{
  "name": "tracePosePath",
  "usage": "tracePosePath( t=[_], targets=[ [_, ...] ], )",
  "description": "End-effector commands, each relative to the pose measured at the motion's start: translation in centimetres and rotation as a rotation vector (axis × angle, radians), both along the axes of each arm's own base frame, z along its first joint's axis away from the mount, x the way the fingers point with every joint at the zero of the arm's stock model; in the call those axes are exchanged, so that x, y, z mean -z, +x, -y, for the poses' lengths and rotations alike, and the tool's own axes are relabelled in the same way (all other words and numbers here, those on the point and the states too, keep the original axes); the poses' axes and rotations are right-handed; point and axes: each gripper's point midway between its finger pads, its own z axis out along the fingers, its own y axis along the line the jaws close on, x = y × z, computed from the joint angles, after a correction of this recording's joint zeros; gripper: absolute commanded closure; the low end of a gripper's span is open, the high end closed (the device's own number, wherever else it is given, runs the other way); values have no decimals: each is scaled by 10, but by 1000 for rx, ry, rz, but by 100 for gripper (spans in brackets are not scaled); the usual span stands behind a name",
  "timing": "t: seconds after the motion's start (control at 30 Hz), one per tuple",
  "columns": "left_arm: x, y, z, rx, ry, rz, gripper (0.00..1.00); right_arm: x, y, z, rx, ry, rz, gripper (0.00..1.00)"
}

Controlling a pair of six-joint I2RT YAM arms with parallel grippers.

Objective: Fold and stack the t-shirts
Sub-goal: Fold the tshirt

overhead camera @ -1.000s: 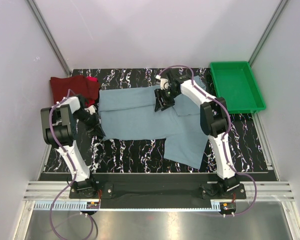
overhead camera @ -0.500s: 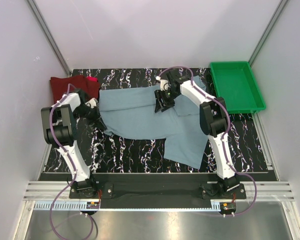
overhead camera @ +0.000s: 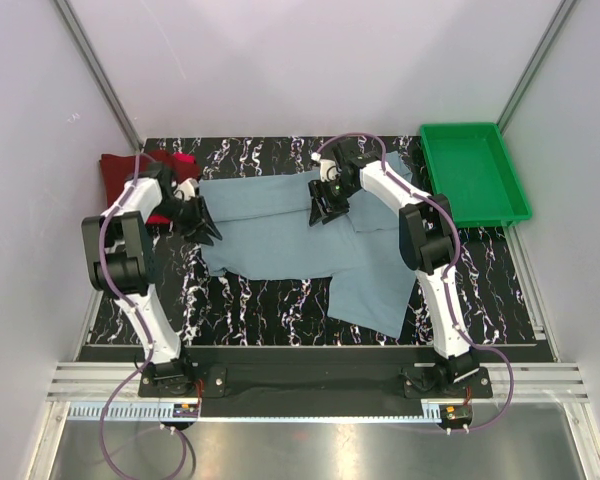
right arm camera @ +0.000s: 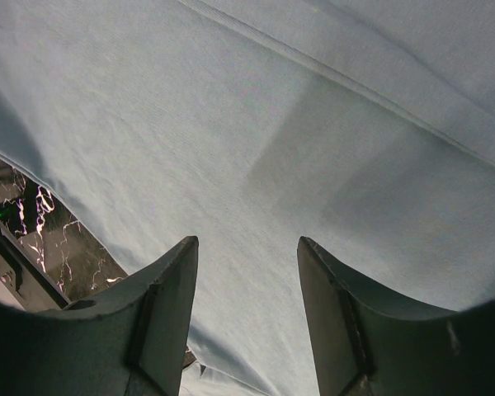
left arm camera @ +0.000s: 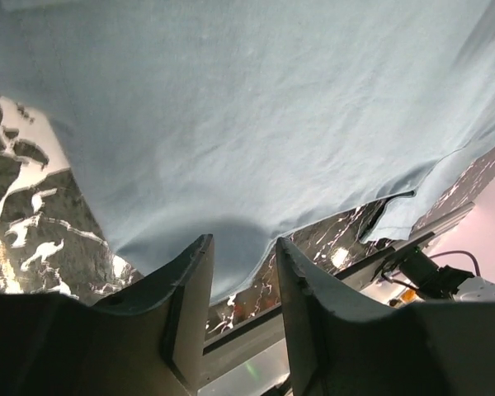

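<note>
The black marbled table is carrying everything and is extending past both sets of jaws on all sides.

The grey-blue t-shirt is lying spread out and partly folded on the table. It is starting at the left jaws, running under the right jaws, and ending to the right of them. One flap is reaching toward the arm bases, nearer than both sets of jaws.

The green tray is sitting to the right of the right jaws, well apart from them, at the far right corner.

The maroon t-shirt is lying folded to the left of the left jaws and farther back. The bright red t-shirt is lying just beyond the left jaws, against the maroon one.

The left gripper is working at the left edge of the grey-blue t-shirt. In the left wrist view its jaws are standing parted. The hem of the cloth is lying at the left gripper tips, and marbled table is showing through the gap. The jaws are not clamping the cloth.

The right gripper is hanging over the far middle of the shirt. In the right wrist view the gripper is showing released jaws, with flat cloth ahead of them and nothing grasped.
</note>
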Motion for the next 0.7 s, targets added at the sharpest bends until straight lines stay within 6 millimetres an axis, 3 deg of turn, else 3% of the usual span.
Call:
tracePosePath(
  t=[0.0,0.23,0.4,0.5,0.67],
  targets=[
    [-24,-23,-5,-39,18,23,61,-11,6,-11,-21,12,59,41],
    [-23,-77,-4,-72,39,-67,70,-12,6,-13,-23,21,58,41],
    [-13,-106,-12,-98,85,-153,69,-11,2,-12,-29,19,51,41],
    [-4,-114,-13,-123,87,-193,64,-10,2,-13,-30,20,49,41],
    [5,-109,-16,-154,78,-215,61,-12,2,-11,-30,16,51,41]
  ],
)
